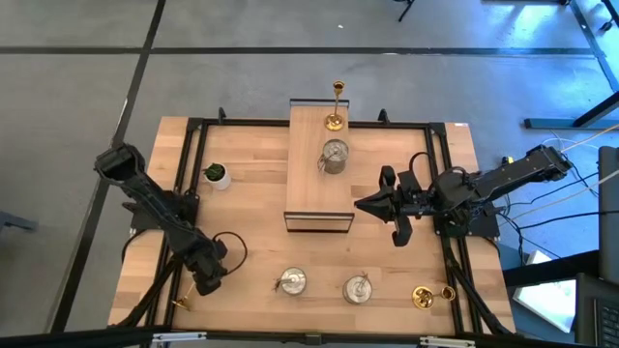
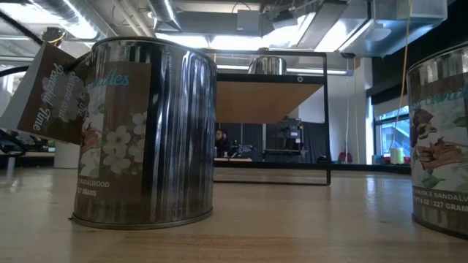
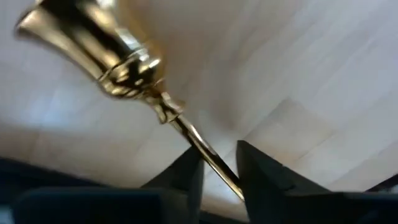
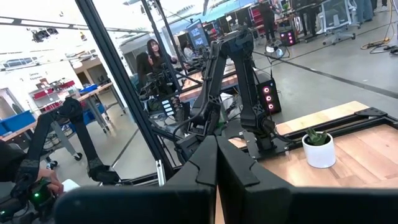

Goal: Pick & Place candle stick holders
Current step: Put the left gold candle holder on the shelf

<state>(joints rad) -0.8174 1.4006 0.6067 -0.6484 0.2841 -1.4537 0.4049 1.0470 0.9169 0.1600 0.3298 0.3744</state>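
Gold candlestick being pinched at desk corner
Left pincer (image 3: 219,169) is closed around gold candlestick (image 3: 118,59) stem for lifting; right pincer (image 1: 398,206) is pressed together, idle.

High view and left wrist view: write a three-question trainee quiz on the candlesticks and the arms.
1. True or false: the left gripper has its fingers on either side of a gold candlestick's stem.
2. How many holders stand on the raised shelf? A) one B) two C) four
3. Fill in: the right gripper hovers beside the shelf with its fingers ____.

Key: 1 true. 2 B: an upright gold holder and a silver tin. 3 shut.
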